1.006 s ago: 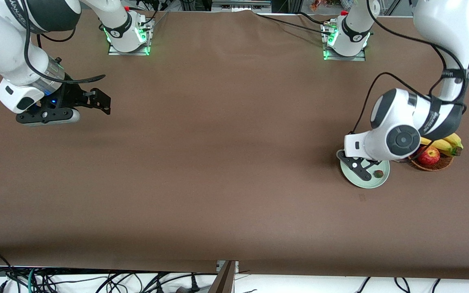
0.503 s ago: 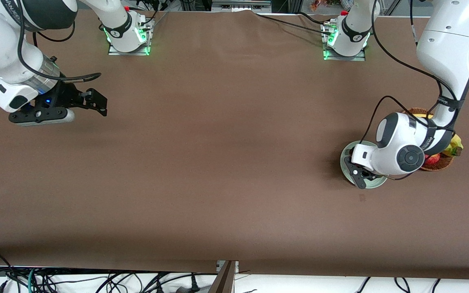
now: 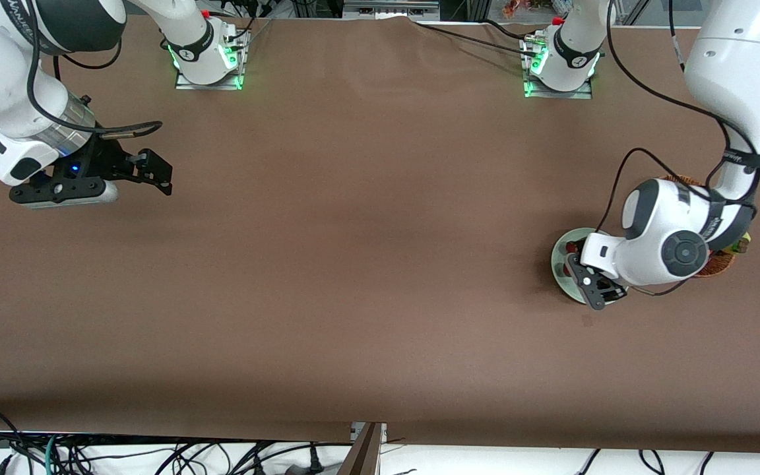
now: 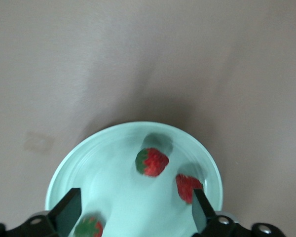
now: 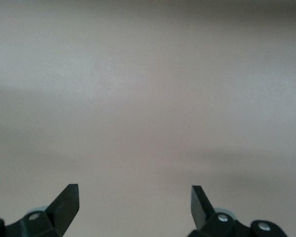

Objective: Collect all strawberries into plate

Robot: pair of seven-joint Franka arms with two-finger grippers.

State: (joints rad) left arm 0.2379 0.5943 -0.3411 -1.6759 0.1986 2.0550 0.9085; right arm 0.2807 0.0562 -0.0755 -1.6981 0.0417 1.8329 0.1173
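Observation:
The pale mint-green plate [image 3: 559, 261] lies near the left arm's end of the table. In the left wrist view, three strawberries lie on the plate [image 4: 119, 188]: one near the middle [image 4: 151, 162], one by a fingertip [image 4: 188, 187], and one at the frame edge [image 4: 89, 228]. In the front view, two strawberries peek out beside the wrist. My left gripper [image 3: 595, 288] [image 4: 135, 208] is open and empty, low over the plate. My right gripper [image 3: 154, 173] [image 5: 133, 197] is open and empty, over bare table at the right arm's end.
The brown wicker basket [image 3: 718, 265] with a banana [image 3: 742, 245] sits beside the plate, mostly hidden by the left arm. A small mark [image 3: 586, 320] is on the brown cloth, nearer the front camera than the plate.
The left wrist has swung over the plate toward its front rim, covering the berry that showed there a second ago. The right arm has drifted slightly toward its end of the table.

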